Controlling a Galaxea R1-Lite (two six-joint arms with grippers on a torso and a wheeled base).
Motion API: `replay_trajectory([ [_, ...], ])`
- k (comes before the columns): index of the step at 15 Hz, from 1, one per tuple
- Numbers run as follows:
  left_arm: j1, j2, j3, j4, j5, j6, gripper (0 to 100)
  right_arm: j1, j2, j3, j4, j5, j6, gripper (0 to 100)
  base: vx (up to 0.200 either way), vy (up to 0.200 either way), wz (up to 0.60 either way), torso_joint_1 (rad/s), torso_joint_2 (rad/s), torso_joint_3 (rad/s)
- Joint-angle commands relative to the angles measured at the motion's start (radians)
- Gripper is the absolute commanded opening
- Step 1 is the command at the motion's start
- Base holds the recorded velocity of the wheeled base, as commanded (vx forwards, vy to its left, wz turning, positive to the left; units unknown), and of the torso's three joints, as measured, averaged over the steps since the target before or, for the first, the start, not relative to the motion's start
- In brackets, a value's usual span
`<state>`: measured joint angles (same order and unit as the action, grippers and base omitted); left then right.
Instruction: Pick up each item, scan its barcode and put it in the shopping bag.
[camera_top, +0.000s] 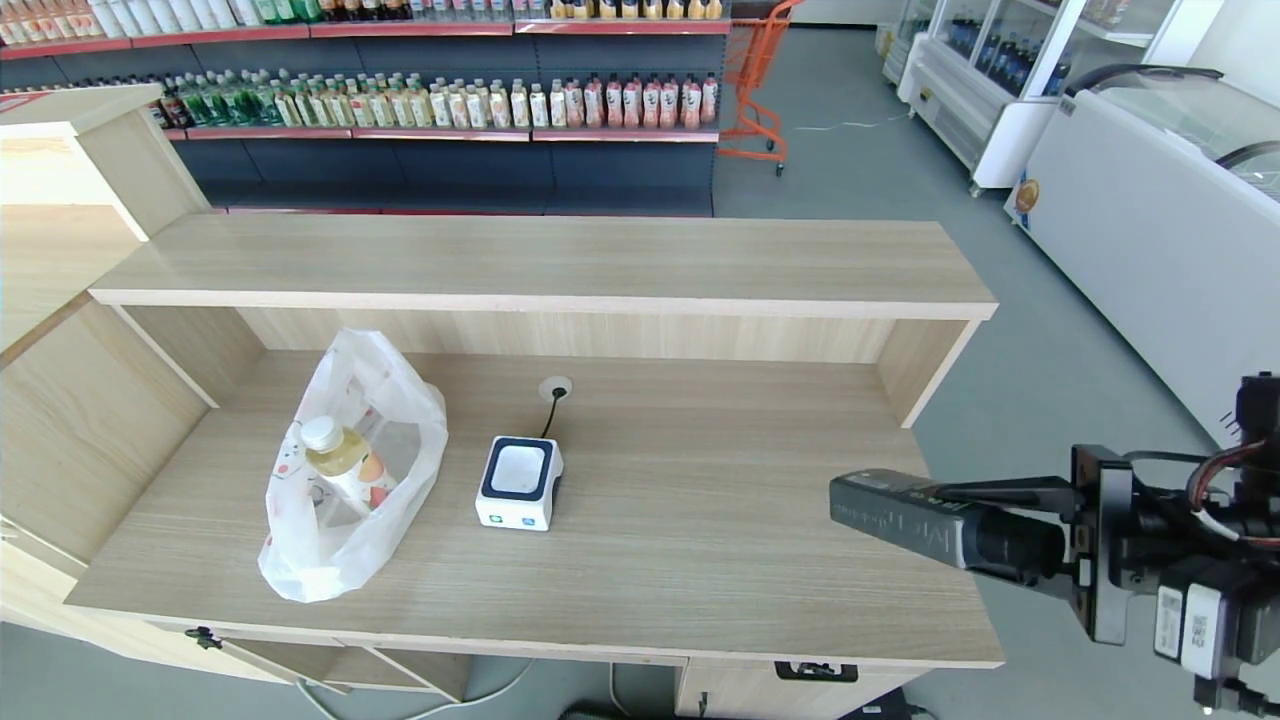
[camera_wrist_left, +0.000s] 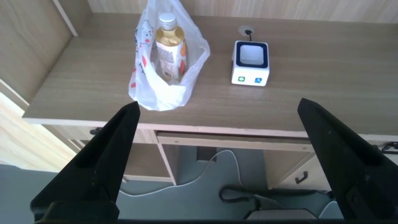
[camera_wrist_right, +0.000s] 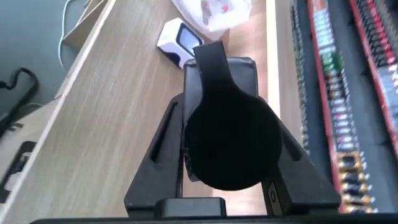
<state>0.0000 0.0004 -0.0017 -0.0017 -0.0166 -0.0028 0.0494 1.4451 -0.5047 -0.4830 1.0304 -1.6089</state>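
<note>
**Dark pack gripped over the worktop's right end**

Nearest us, the left hand (camera_wrist_left: 219, 112) hangs off the front edge of the light wooden worktop (camera_top: 700, 540), fingers spread wide, nothing between them. The right hand (camera_top: 990, 535) is clamped on a dark grey oblong pack (camera_top: 895, 515), held level over the worktop's right end. Further in, the white square barcode scanner (camera_top: 520, 482) sits mid-worktop, window up, its black cable running back to a round grommet (camera_top: 555, 388). Close by on its left, the translucent white plastic shopping bag (camera_top: 310, 560) holds a white-capped bottle of yellow drink (camera_top: 335, 455). Beyond stand shop shelves of bottles (camera_top: 450, 100).
</note>
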Motion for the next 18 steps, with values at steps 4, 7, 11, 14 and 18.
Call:
replay_trajectory([
  [4, 0.000, 0.000, 0.000, 0.000, 0.000, -0.002, 100, -0.146, -0.074, 0.023, -0.002, -0.112, 0.817, 0, 0.000, 0.000, 0.00, 0.000, 0.00, 0.000],
  [7, 0.000, 0.000, 0.000, 0.000, 0.000, -0.002, 100, -0.112, -0.058, 0.015, -0.017, -0.162, 1.255, 0, 0.000, 0.000, 0.00, 0.000, 0.00, 0.000],
  [11, 0.000, 0.000, 0.000, 0.000, 0.000, 0.000, 100, -0.071, -0.049, 0.012, -0.049, -0.167, 1.752, 0, 0.000, 0.000, 0.00, 0.000, 0.00, 0.000],
  [14, 0.000, 0.000, 0.000, 0.000, 0.000, 0.000, 100, -0.071, -0.054, 0.037, -0.048, -0.168, 1.922, 0, 0.000, 0.000, 0.00, 0.000, 0.00, 0.000],
  [18, 0.000, 0.000, 0.000, 0.000, -0.002, 0.000, 100, -0.074, -0.072, 0.075, -0.046, -0.168, 1.974, 0, 0.000, 0.000, 0.00, 0.000, 0.00, 0.000],
])
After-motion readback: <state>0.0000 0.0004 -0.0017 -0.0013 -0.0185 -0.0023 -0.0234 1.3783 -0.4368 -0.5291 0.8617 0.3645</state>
